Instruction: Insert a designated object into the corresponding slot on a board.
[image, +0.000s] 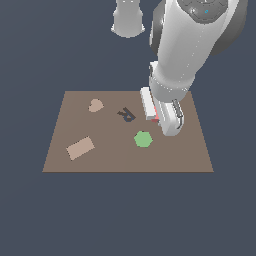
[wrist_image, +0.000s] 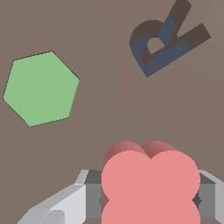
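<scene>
The pinkish-red lobed piece (wrist_image: 151, 183) sits between my gripper's (wrist_image: 151, 199) two fingers (wrist_image: 94, 197), which press on its sides just above the brown board (wrist_image: 109, 113). In the exterior view the gripper (image: 160, 118) is over the board's (image: 100, 160) far right part, and only a sliver of the red piece (image: 155, 116) shows between the fingers. The lobed navy slot shows in neither view; it is hidden or out of view.
A green hexagon (image: 143, 139) lies on the board just in front of the gripper, also in the wrist view (wrist_image: 41, 88). A dark R-shaped mark (image: 127, 114) (wrist_image: 164, 41) is beside it. A tan rectangle (image: 80, 148) and a tan rounded shape (image: 95, 105) lie toward the exterior view's left.
</scene>
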